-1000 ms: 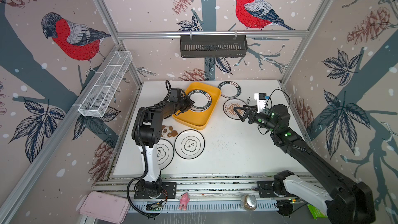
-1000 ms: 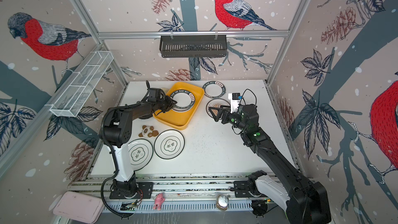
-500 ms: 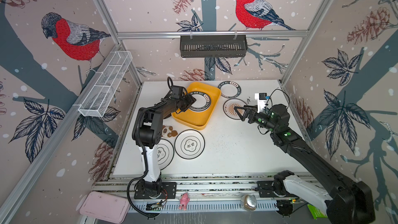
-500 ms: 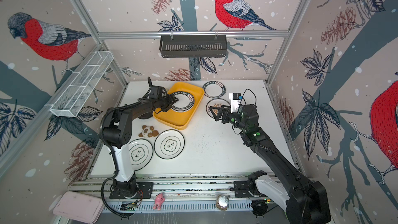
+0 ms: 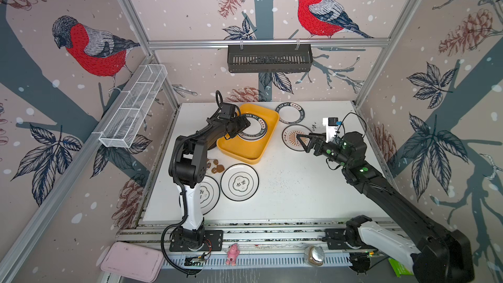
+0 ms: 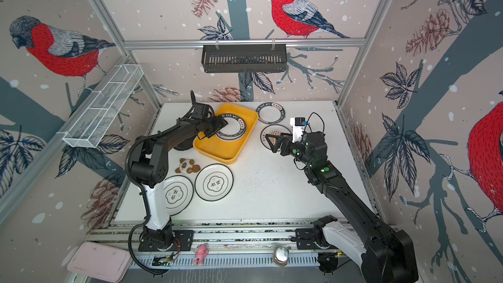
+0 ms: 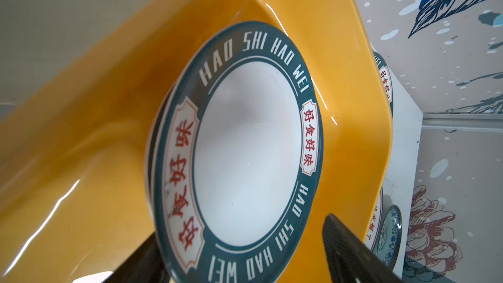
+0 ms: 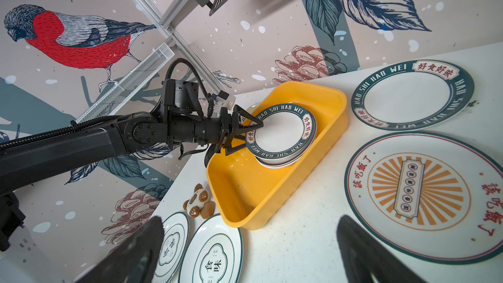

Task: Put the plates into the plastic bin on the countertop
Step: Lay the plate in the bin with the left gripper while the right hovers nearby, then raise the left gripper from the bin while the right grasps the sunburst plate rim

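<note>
Yellow-orange plastic bin point(image 5: 239, 150) at the white countertop's point(image 5: 285, 186) twelve o'clock holds the teal-banded lettered plate point(image 5: 254, 131). The left gripper point(image 8: 249, 136) straddles its nine-o'clock rim, jaws parted, clamping nothing. Retreating low could snag it. The right gripper point(image 5: 299, 142) gapes empty by the orange sunburst plate point(image 5: 290, 138).

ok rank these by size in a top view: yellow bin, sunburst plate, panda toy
1. yellow-orange rectangular plastic bin
2. round orange sunburst plate
3. small brown-and-white panda toy, clearly the smallest
</note>
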Available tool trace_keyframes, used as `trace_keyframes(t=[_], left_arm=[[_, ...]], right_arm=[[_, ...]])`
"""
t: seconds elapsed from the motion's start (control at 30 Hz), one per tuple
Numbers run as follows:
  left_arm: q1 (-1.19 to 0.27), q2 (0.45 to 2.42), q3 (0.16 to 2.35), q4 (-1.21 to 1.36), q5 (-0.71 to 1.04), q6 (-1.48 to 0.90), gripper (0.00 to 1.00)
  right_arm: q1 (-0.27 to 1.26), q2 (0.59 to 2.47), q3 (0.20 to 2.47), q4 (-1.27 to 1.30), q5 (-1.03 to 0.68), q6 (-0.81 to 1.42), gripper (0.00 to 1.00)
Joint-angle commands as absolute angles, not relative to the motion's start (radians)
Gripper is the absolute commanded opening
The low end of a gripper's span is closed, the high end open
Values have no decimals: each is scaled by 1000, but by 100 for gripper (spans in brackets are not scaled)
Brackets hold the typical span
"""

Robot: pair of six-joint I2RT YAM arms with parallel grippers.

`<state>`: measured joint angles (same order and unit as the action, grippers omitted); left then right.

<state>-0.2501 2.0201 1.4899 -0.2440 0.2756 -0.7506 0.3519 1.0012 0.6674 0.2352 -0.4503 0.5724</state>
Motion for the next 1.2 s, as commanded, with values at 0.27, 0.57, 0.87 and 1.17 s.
trace_keyframes(t=[0.27,0.57,0.87,1.17], left_arm=[[-250,2002,1484,-340,283,-639,87],[-254,1697,1296,-182,337,-519,96],[-293,1380,1100,-23,448,-407,96],[-376,1258,941,270,654,-429,96]], right_arm=[[347,972,648,190,-359,584,100],[324,1022,637,135,-241,771,100],[320,1029,599,105,-141,922,100],[312,1020,502,149,-55,1056,100]])
